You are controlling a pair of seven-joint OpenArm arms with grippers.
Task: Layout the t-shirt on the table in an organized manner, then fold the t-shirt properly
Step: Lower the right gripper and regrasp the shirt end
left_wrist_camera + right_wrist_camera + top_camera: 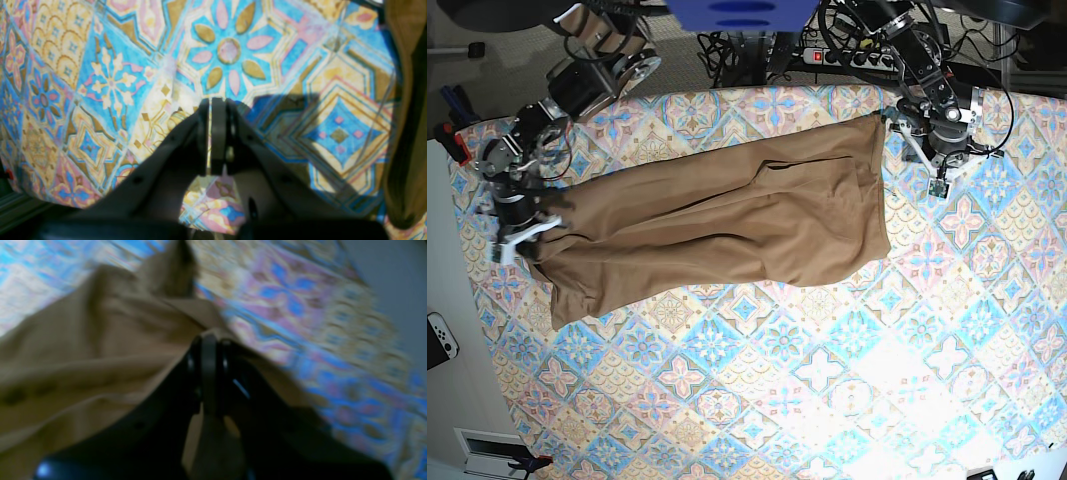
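A tan t-shirt (727, 220) lies stretched across the far half of the patterned table (827, 380), its long axis running side to side in the base view. The right gripper (208, 343) pinches cloth at one end. The left gripper (213, 103), pressed together and empty, sits beside the other end. Cables lie beyond the table.

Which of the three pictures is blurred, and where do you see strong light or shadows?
Right wrist view: motion-blurred, t-shirt and table pattern smeared. Left wrist view: sharper, with a dark shadow on the table beside the left hand. Base view: sharp, with bright glare washing out the table pattern at lower right.
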